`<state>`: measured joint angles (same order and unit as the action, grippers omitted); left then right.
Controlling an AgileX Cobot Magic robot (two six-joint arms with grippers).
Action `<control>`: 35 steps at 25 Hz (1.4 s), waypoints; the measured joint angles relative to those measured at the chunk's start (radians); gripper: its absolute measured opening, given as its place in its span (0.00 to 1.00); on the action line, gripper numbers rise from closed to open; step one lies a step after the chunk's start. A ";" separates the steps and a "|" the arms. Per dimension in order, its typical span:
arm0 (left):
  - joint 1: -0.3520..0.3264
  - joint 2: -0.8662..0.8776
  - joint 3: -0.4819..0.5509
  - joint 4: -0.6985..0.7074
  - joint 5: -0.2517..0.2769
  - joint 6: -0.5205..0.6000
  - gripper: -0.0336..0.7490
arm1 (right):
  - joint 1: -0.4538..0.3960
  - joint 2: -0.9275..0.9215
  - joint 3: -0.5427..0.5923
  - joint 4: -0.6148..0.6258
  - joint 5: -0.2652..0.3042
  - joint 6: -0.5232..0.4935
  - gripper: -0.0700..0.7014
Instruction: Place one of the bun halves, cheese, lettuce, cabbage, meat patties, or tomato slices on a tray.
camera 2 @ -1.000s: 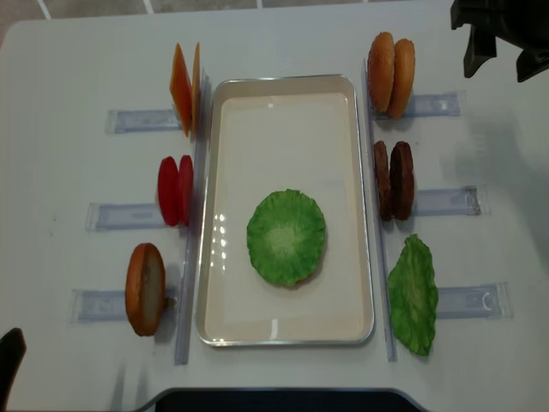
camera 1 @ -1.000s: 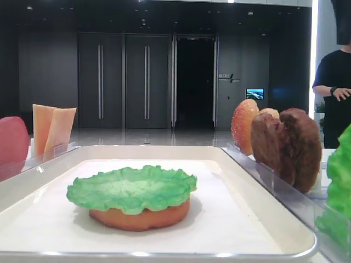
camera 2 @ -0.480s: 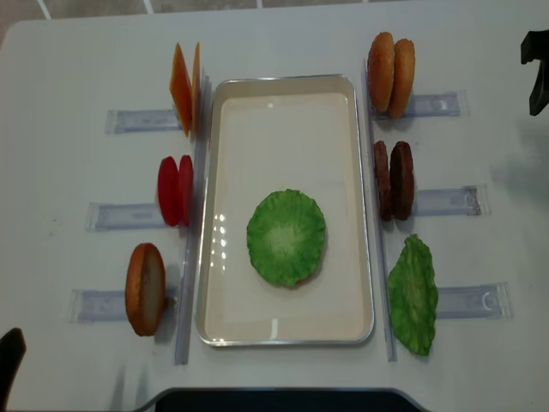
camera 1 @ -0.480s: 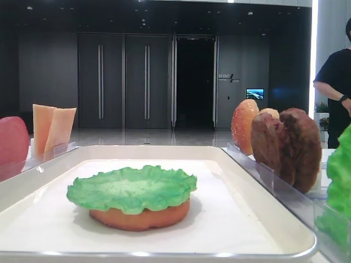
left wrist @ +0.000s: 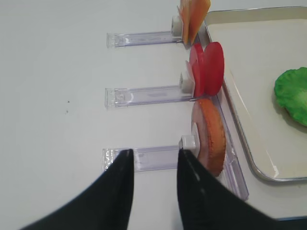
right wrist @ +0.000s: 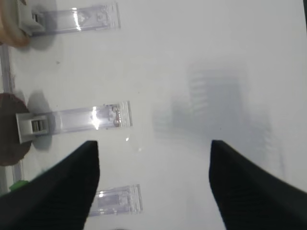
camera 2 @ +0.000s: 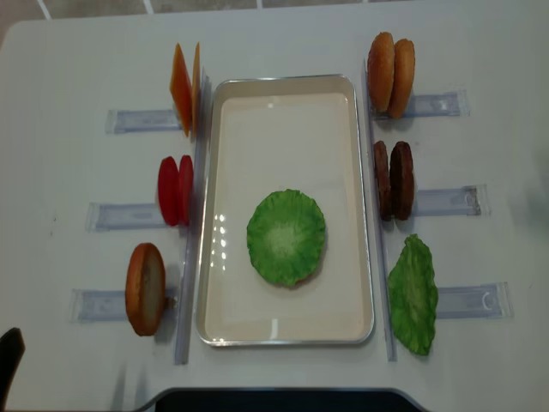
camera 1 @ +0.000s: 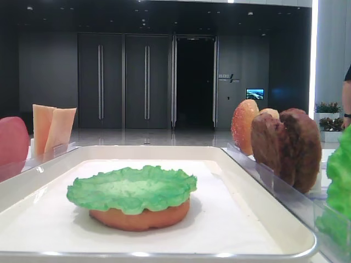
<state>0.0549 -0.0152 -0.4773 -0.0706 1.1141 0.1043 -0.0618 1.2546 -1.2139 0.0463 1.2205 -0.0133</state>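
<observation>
On the cream tray (camera 2: 287, 86) a green lettuce leaf (camera 2: 286, 238) covers a bun half (camera 1: 140, 216). Left of the tray stand cheese (camera 2: 183, 88), tomato slices (camera 2: 174, 190) and a bun half (camera 2: 144, 288). On the right are two bun halves (camera 2: 390, 75), meat patties (camera 2: 394, 180) and another lettuce leaf (camera 2: 413, 294). Cabbage is out of view. My left gripper (left wrist: 154, 152) hovers by the left bun half (left wrist: 211, 136), narrowly open and holding nothing. My right gripper (right wrist: 153, 143) is wide open over bare table, right of the holders.
Clear plastic holders (camera 2: 446, 201) stick out from both sides of the tray across the white table. The patty holder (right wrist: 76, 120) lies ahead-left of my right gripper. A black part of the left arm (camera 2: 9, 378) shows at the table's front-left corner.
My right gripper has left the top right of the overhead view. The person behind the table has moved off to the right. The food has not moved.
</observation>
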 joint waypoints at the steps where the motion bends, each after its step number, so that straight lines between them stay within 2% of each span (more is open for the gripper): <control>1: 0.000 0.000 0.000 0.000 0.000 0.000 0.34 | 0.000 -0.041 0.034 0.000 0.000 0.000 0.73; 11: 0.000 0.000 0.000 0.000 0.000 0.000 0.34 | 0.000 -0.470 0.335 0.000 0.006 -0.002 0.73; 19: 0.000 0.000 0.000 0.000 0.000 0.000 0.31 | 0.000 -0.773 0.462 0.002 0.007 -0.003 0.73; 26: 0.000 0.000 0.000 0.000 0.000 0.000 0.30 | 0.000 -0.965 0.576 0.005 0.008 -0.035 0.73; 35: 0.000 0.000 0.000 0.000 0.000 0.000 0.29 | 0.001 -1.176 0.679 0.085 -0.009 -0.144 0.72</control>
<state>0.0549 -0.0152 -0.4773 -0.0706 1.1138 0.1043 -0.0608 0.0785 -0.5346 0.1315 1.2117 -0.1576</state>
